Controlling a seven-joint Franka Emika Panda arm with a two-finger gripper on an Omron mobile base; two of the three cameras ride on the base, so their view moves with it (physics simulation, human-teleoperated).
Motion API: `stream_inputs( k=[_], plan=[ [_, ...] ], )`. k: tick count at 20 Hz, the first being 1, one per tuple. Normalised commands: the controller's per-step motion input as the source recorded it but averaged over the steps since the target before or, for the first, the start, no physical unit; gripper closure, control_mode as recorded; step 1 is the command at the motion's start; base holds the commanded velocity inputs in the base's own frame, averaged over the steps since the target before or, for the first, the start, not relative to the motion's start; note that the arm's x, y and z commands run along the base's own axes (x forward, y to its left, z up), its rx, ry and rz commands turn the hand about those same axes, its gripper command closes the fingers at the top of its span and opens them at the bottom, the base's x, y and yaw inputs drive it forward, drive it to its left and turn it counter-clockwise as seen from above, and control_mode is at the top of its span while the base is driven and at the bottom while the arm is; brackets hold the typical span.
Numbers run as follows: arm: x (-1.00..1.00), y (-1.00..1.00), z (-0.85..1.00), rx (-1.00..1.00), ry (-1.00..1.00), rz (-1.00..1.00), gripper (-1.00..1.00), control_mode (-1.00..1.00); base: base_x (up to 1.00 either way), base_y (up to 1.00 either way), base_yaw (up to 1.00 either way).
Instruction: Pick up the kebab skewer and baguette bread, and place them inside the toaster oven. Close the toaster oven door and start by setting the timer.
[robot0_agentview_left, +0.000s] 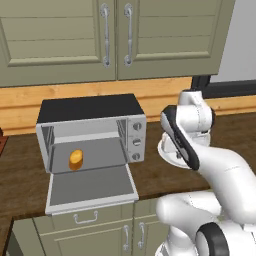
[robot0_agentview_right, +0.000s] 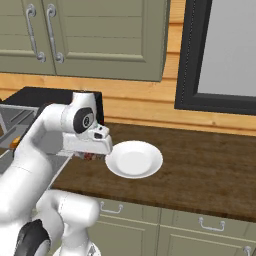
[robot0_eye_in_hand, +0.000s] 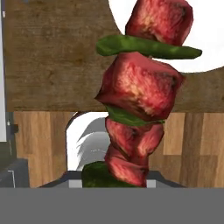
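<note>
White arm bent low, hand (robot0_agentview_right: 90, 156) gripping kebab skewer (robot0_eye_in_hand: 140, 96) beside plate (robot0_agentview_right: 134, 159).

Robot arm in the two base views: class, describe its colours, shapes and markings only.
The glossy white robot arm is built of rounded, tube-like segments with bulbous joints. Dark grey to black bands and caps mark the joints, including a round black disc with a grey centre on the wrist. No cables or lettering are visible.

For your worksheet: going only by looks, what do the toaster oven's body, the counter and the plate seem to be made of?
Toaster oven: probably brushed metal, silver-grey casing with a matte black top.
Counter: looks like dark wood, streaky brown grain.
Plate: likely glazed ceramic, plain white and smooth, though plastic can't be ruled out.
</note>
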Motion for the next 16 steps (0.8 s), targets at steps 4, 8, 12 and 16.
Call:
stream_inputs(
  k=[4,8,12,16],
  plan=[
    [-0.96,0.99,0.14,0.05,0.00,0.00,1.00,-1.00,0.00,0.00,0.00],
    [-0.61,1.00,0.14,0.01,0.00,0.00,1.00,-1.00,0.00,0.00,0.00],
    [-0.02,1.00,0.21,0.01,0.01,0.00,1.00,-1.00,0.00,0.00,0.00],
    [0.16,1.00,0.34,0.00,0.00,0.00,1.00,-1.00,0.00,0.00,0.00]
  ],
)
